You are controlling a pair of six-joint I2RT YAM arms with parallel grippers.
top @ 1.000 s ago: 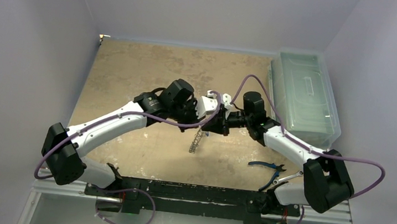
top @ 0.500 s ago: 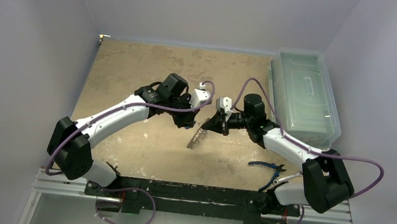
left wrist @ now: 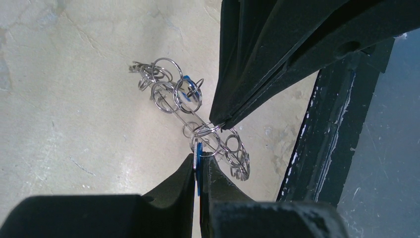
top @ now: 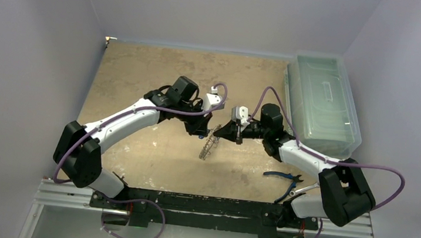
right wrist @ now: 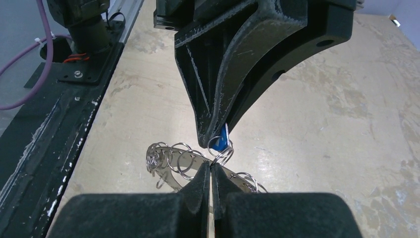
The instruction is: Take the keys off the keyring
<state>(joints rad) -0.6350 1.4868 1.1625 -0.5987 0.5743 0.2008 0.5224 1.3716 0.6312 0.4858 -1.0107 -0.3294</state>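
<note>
The keyring [top: 209,145] hangs edge-on above the table between both grippers. In the left wrist view it is a thin metal band [left wrist: 174,101] carrying several small split rings. My left gripper [left wrist: 198,157] is shut on a blue-headed key [left wrist: 199,151] that hangs from one split ring. My right gripper [right wrist: 210,166] is shut on that small split ring [right wrist: 221,148], right beside the left fingertips [right wrist: 210,135]. A second blue key head [left wrist: 187,92] shows among the rings farther along. In the top view the left gripper [top: 202,131] and the right gripper [top: 222,134] meet tip to tip.
A clear plastic box [top: 322,104] stands at the right edge of the table. Blue-handled pliers [top: 285,176] and a silver wrench [top: 302,191] lie near the right arm's base. The black mounting rail [top: 205,204] runs along the near edge.
The left gripper has turned a little, with hardly any move sideways. The two grippers still meet tip to tip over the keyring, which has stayed hanging between them.
</note>
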